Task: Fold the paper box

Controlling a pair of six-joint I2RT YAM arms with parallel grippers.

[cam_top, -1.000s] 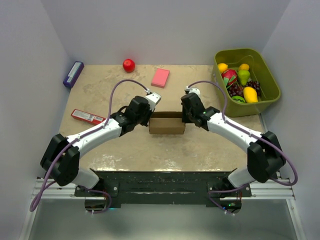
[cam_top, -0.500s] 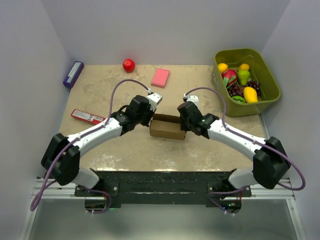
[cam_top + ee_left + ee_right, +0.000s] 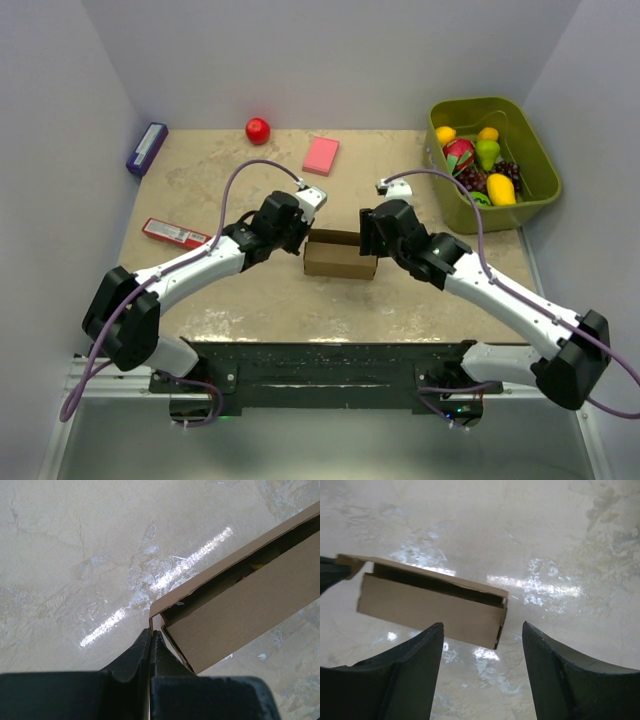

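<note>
Black left fingers (image 3: 134, 656) are clamped on a corner flap of the paper box (image 3: 340, 262), which lies mid-bench (image 3: 290, 310). The right fingers (image 3: 405, 672) stand apart over its other end. Best: anchor left, close right squarely across that end wall.

Bright, even light — white glare streaks across the table (image 3: 60, 540) — soft shadows.

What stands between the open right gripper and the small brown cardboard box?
Nothing visible does. In the right wrist view, the open right gripper faces the small brown cardboard box directly, with no other object between them.
</note>
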